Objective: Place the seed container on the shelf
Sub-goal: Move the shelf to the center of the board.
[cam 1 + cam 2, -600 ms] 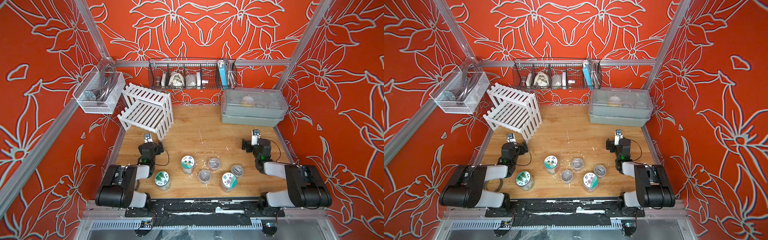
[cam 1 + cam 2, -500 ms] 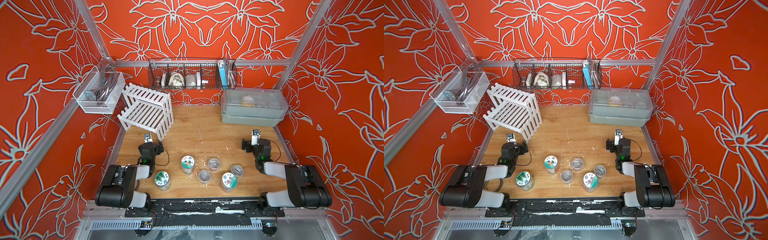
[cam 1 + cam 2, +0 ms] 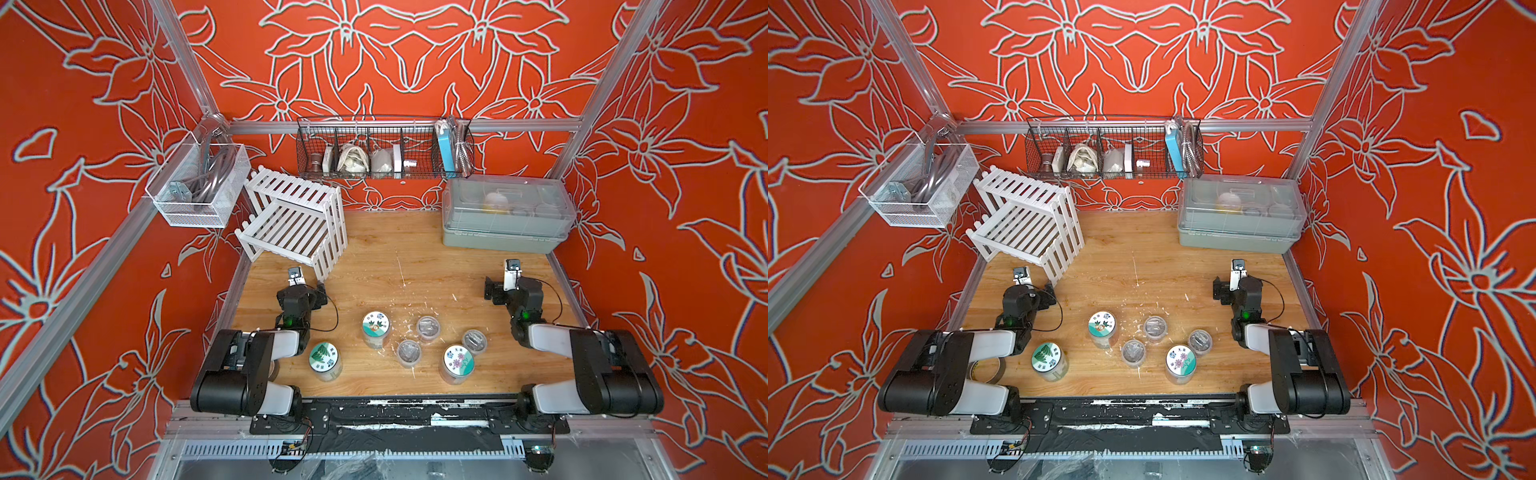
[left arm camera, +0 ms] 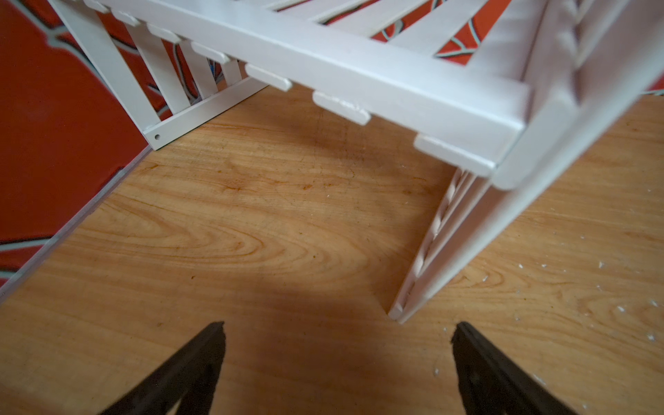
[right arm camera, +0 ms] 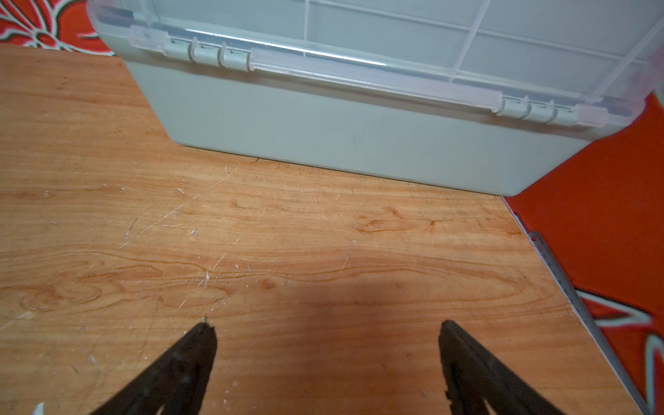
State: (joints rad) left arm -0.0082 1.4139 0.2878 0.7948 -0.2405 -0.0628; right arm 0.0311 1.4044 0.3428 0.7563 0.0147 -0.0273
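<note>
**Nothing picked up yet**

Left pincer [image 4: 338,328], released and empty, faces the white shelf [image 3: 291,224] at far left; right pincer [image 5: 327,327] likewise spread. Seed container [image 3: 376,328] stands near-centre on the counter [image 3: 415,266] among look-alike jars [image 3: 325,360] and clear cups [image 3: 428,328] — wide jaws could knock neighbours, and the slats could tip it. Label print too small to read.

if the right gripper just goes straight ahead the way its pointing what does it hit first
Most likely the grey lidded box: the open right gripper faces its side wall, with only bare table between. Depth is hard to judge.
</note>
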